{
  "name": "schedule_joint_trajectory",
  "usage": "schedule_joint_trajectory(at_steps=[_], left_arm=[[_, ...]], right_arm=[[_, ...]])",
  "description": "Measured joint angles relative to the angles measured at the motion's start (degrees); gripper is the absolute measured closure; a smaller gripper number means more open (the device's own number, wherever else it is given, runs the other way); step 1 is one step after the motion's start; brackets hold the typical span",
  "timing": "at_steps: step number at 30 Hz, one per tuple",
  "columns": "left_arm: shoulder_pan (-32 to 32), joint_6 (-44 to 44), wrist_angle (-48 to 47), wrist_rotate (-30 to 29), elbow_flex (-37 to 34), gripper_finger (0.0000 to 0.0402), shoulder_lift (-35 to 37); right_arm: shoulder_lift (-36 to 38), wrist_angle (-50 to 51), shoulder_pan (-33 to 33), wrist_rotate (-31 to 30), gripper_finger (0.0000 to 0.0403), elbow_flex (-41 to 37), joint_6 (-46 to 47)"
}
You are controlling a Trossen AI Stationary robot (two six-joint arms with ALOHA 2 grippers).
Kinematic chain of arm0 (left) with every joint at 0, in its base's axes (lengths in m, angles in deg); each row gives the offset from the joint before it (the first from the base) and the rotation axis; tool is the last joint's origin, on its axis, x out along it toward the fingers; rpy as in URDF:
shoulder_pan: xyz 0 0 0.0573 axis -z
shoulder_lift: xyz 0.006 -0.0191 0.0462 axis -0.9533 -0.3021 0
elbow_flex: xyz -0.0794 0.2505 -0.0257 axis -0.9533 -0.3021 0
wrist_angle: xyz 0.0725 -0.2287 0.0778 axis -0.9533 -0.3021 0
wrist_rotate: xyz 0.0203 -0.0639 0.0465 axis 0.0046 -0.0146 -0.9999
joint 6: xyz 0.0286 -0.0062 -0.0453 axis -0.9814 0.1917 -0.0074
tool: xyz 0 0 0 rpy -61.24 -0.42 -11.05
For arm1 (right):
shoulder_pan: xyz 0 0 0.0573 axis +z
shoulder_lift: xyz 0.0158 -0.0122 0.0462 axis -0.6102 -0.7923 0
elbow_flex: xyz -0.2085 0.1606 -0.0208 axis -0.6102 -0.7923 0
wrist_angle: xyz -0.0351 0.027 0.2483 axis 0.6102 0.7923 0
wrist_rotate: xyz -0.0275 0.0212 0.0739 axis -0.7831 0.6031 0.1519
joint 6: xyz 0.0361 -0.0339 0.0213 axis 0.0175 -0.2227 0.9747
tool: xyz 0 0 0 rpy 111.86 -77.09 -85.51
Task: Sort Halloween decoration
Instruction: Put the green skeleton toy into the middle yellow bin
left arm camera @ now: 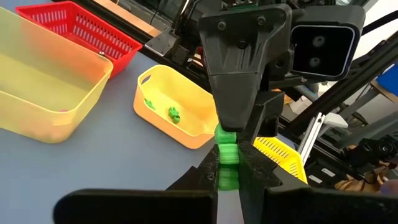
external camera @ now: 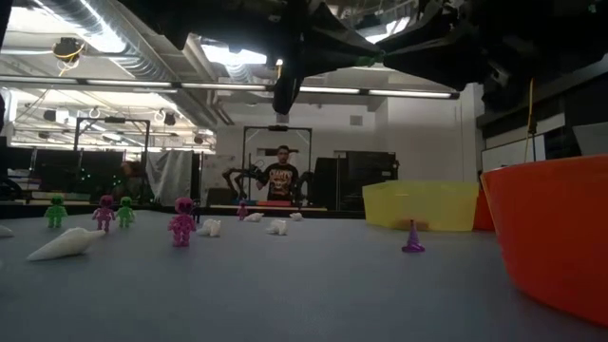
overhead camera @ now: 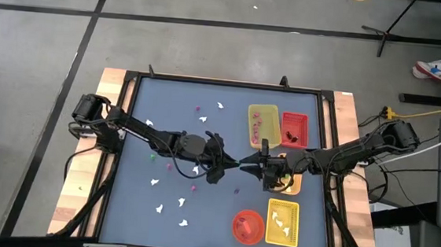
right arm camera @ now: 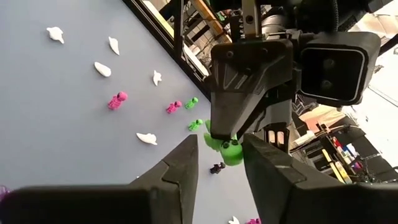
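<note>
Both grippers meet above the table's middle. My left gripper (overhead camera: 232, 162) is shut on a small green figure (left arm camera: 228, 158). My right gripper (right arm camera: 221, 165) faces it from the table's right, open, one finger on either side of the same green figure (right arm camera: 227, 149); whether they touch it I cannot tell. More decoration lies on the table's left half: white ghost shapes (overhead camera: 155, 183), pink figures (overhead camera: 170, 165) and a green piece (overhead camera: 152, 156). In the low view, green (external camera: 55, 211) and pink figures (external camera: 181, 220) stand upright and a white piece (external camera: 65, 244) lies on its side. My left gripper pinches the green figure (left arm camera: 227, 177) between its two fingers, coming level from the table's left. The figure is lifted clear of the table, and its free end (right arm camera: 232, 153) sticks out past the fingertips into the gap between the right gripper's fingers.
A clear yellow tray (overhead camera: 262, 123) and a red tray (overhead camera: 293, 129) sit at the far right. An orange tray (left arm camera: 177, 112) holding green figures is under the right arm. Another yellow tray (overhead camera: 282, 223) and the red-orange bowl (overhead camera: 248, 226) stand near right. A purple cone (external camera: 412, 237) stands beside the bowl. A person (external camera: 281, 176) stands beyond the table.
</note>
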Motion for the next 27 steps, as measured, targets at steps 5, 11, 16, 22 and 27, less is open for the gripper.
schedule_joint_trajectory(at_steps=[5, 11, 16, 22, 27], left_arm=[[0.00, 0.00, 0.02, 0.00, 0.00, 0.0385, 0.00], [0.00, 0.00, 0.04, -0.02, 0.00, 0.0385, 0.00], [0.00, 0.00, 0.04, -0.02, 0.00, 0.0385, 0.00], [-0.02, 0.00, 0.19, -0.02, 0.00, 0.0385, 0.00], [-0.02, 0.00, 0.17, -0.02, 0.00, 0.0385, 0.02]], right_arm=[[0.02, 0.02, 0.00, 0.02, 0.0279, 0.00, 0.00], [0.02, 0.04, 0.00, 0.02, 0.0279, 0.00, 0.02], [0.02, 0.06, 0.00, 0.04, 0.0279, 0.02, 0.02], [0.02, 0.28, 0.00, 0.22, 0.0279, 1.35, -0.05], [0.02, 0.67, 0.00, -0.10, 0.0279, 1.73, -0.17]])
